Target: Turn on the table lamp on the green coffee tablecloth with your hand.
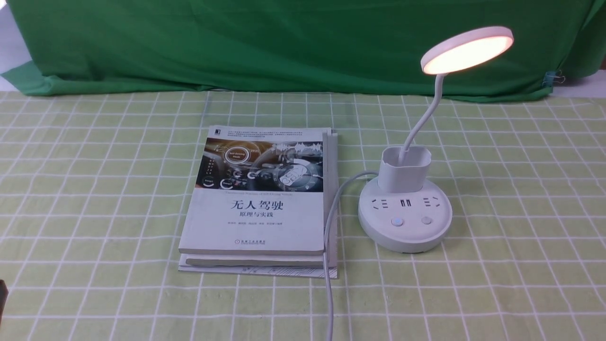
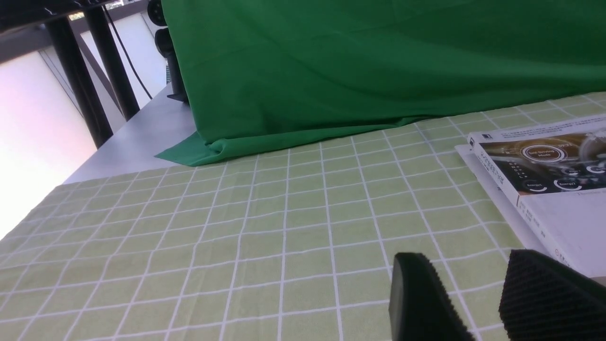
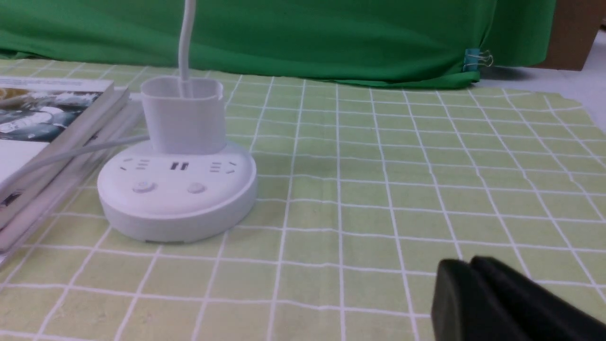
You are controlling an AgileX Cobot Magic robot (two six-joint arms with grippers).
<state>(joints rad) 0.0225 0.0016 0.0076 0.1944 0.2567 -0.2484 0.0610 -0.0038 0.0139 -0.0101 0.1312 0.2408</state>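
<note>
- front view: one table lamp (image 1: 405, 208) stood on the green coffee tablecloth (image 1: 521, 237), right of centre, its round head (image 1: 466, 49) glowing warm and tilted toward the camera.
- the thin neck rose out of one cup holder (image 1: 405, 168) at the back of the round base, which showed two buttons (image 1: 396, 221), the left one lit, and socket slots above them.
- one white cord (image 1: 329, 237) ran from the base, along the right edge of the books and off the near edge of the picture.
- two books (image 1: 260, 199) lay stacked just left of the lamp, apart from the base, on what looked like a printed sheet.
- one dark green backdrop (image 1: 284, 42) hung behind the surface, with one clip (image 1: 551, 78) at its right end.
- neither arm showed clearly here; only a dark sliver sat at the lower left edge.
- left wrist view: the left gripper (image 2: 478, 303) hung low over the cloth near the books' corner, its two jaws clearly apart with cloth visible between them, holding nothing.
- right wrist view: the right gripper (image 3: 471, 293) sat over bare cloth, well apart from the lamp base; its two jaws looked pressed together or nearly so, and i could not tell which. nothing was in them.
</note>
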